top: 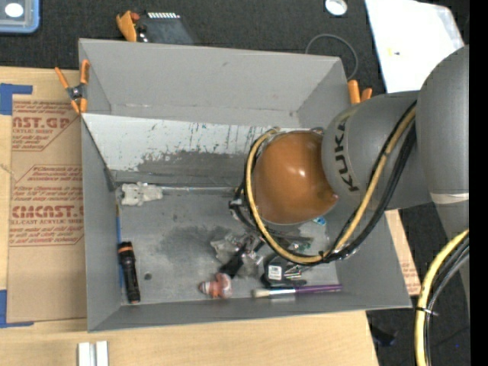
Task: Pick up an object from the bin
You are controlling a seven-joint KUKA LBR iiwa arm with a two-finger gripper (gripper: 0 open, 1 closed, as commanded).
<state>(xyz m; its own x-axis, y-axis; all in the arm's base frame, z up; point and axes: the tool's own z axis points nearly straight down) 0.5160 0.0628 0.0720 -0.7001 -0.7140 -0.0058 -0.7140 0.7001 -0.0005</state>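
Observation:
My gripper (248,248) reaches down below the arm's orange cover into the middle front of the bin, and most of it is hidden by that cover. It sits over a small cluster: a crumpled clear plastic piece (226,245), a black stick-like piece (231,266) and a small black box with a white label (274,271). Just in front lie a pinkish round thing (216,286) and a purple pen (299,290) along the front wall. Whether anything is held is hidden.
A black marker with an orange band (128,271) lies along the left wall. A white plastic piece (141,194) rests at the back left of the floor. The arm and its cables cover the bin's right side.

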